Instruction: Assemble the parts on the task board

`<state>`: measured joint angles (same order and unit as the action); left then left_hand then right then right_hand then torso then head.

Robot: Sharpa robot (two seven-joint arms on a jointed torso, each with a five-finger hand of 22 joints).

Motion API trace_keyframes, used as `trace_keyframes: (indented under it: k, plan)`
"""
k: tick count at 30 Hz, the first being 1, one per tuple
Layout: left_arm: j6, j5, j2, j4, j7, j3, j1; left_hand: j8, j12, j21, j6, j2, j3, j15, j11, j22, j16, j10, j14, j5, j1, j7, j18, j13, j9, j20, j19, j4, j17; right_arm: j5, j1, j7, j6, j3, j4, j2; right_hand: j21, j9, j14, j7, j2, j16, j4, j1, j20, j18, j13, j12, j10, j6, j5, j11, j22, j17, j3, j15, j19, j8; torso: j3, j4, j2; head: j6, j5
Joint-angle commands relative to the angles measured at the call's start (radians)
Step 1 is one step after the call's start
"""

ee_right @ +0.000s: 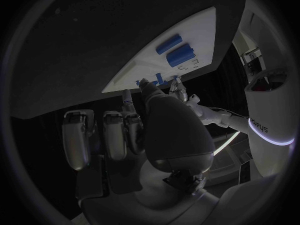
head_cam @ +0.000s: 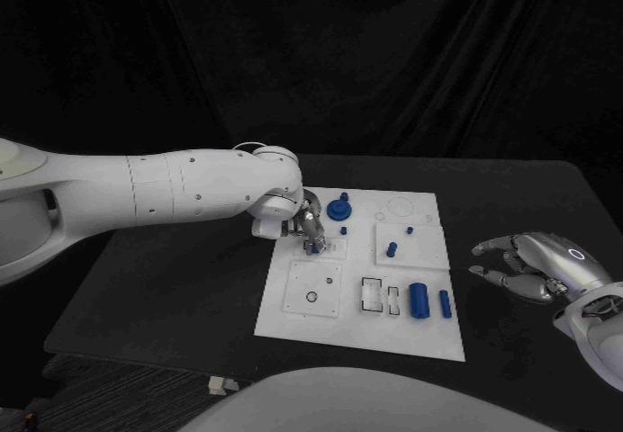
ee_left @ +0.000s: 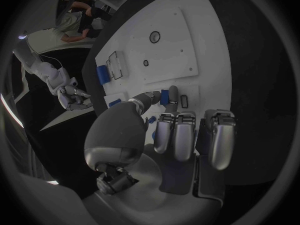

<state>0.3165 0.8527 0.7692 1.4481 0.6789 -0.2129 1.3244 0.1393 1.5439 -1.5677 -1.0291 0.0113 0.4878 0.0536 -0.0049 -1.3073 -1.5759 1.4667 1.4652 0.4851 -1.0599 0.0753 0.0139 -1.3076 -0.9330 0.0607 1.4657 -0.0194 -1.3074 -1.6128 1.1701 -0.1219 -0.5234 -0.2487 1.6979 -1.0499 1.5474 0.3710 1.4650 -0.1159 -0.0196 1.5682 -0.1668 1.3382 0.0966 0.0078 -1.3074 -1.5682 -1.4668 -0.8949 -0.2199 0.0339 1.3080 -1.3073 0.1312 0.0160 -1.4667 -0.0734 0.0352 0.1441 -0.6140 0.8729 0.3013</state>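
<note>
The white task board (head_cam: 293, 310) lies in the middle of the black table. My left hand (head_cam: 305, 225) hovers over the board's far left panel and pinches a small blue part (ee_left: 164, 96) between thumb and a finger, right beside a small slot (ee_left: 184, 101). A round blue part (head_cam: 338, 211) stands just beyond the hand. A thick blue cylinder (head_cam: 418, 300) and a thinner one (head_cam: 446, 304) lie on the board's near right. My right hand (head_cam: 532, 265) hangs to the right of the board, off it, fingers apart and loosely curved, holding nothing.
Small blue pegs (head_cam: 392, 247) stand in the middle right panel. Two rectangular cut-outs (head_cam: 374, 295) sit left of the thick cylinder, and a ring-shaped hole (head_cam: 311, 297) marks the near left panel. Bare black table (head_cam: 169, 297) surrounds the board.
</note>
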Motion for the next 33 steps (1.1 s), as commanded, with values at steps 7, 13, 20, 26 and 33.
trace_keyframes:
  k: [7, 13, 20, 26, 33]
  plan:
    - [0.068, -0.087, 0.000, -0.008, -0.008, -0.002, 0.005, -0.003, -0.013, 0.017, 0.010, 0.014, 0.173, -0.001, 0.003, -0.256, 0.005, 0.074, 0.106, -0.034, 0.036, -0.002, -0.009, -0.240, 0.007, -0.003, 0.093, 0.110, -0.263, -0.006, -0.003, -0.015, -0.007, 0.000, -0.001, 0.001, -0.007, -0.001, 0.106, -0.002, -0.001, 0.003, -0.005, 0.006, -0.007, 0.002, -0.263, -0.003, -0.104, -0.009, -0.005, -0.003, 0.250, -0.263, 0.003, 0.007, -0.078, 0.005, 0.0005, 0.0005, -0.001, 0.000, -0.002]
    - [0.128, -0.101, -0.014, -0.033, -0.006, -0.001, 0.012, -0.009, -0.021, 0.028, 0.021, 0.013, 0.228, -0.007, 0.009, -0.253, 0.005, 0.067, 0.106, -0.056, 0.060, 0.005, -0.006, -0.236, 0.008, 0.002, 0.086, 0.132, -0.263, -0.006, -0.003, -0.016, -0.006, 0.000, -0.001, 0.001, -0.007, -0.001, 0.106, -0.002, -0.001, 0.003, -0.005, 0.006, -0.007, 0.002, -0.263, -0.003, -0.104, -0.009, -0.005, -0.003, 0.250, -0.263, 0.003, 0.007, -0.078, 0.005, 0.0003, 0.0008, -0.001, 0.000, -0.004]
    - [0.161, -0.166, -0.032, -0.068, -0.001, -0.001, 0.016, -0.007, -0.024, 0.033, 0.020, 0.033, 0.272, -0.011, 0.012, -0.251, 0.005, 0.064, 0.106, -0.152, 0.094, 0.006, -0.004, -0.234, 0.005, 0.007, 0.082, 0.138, -0.263, -0.006, -0.003, -0.017, -0.004, 0.000, -0.001, 0.002, -0.007, -0.001, 0.106, -0.002, -0.001, 0.003, -0.005, 0.006, -0.007, 0.002, -0.263, -0.003, -0.104, -0.009, -0.005, -0.003, 0.250, -0.263, 0.003, 0.007, -0.078, 0.005, 0.0004, 0.0009, -0.002, 0.000, -0.007]
    - [0.163, -0.190, -0.045, -0.092, 0.000, -0.001, 0.017, -0.006, -0.026, 0.038, 0.023, 0.031, 0.266, -0.012, 0.014, -0.249, 0.005, 0.063, 0.106, -0.167, 0.105, 0.008, -0.003, -0.233, 0.002, 0.008, 0.079, 0.139, -0.263, -0.006, -0.003, -0.018, -0.002, 0.000, -0.001, 0.003, -0.006, -0.002, 0.106, -0.003, 0.000, 0.003, -0.005, 0.007, -0.007, 0.002, -0.263, -0.003, -0.104, -0.009, -0.005, -0.002, 0.250, -0.263, 0.003, 0.007, -0.078, 0.005, 0.0008, -0.0009, -0.001, 0.000, -0.007]
    - [0.155, -0.184, -0.060, -0.119, 0.000, -0.001, 0.017, -0.004, -0.024, 0.038, 0.027, 0.033, 0.241, -0.012, 0.014, -0.249, 0.005, 0.064, 0.106, -0.151, 0.112, 0.007, -0.003, -0.234, -0.004, 0.009, 0.079, 0.134, -0.263, -0.006, -0.003, -0.019, 0.002, 0.000, -0.002, 0.004, -0.006, -0.002, 0.106, -0.003, 0.000, 0.003, -0.005, 0.007, -0.007, 0.002, -0.263, -0.003, -0.104, -0.009, -0.005, -0.002, 0.250, -0.263, 0.003, 0.007, -0.078, 0.005, 0.0004, -0.0010, -0.001, 0.000, -0.006]
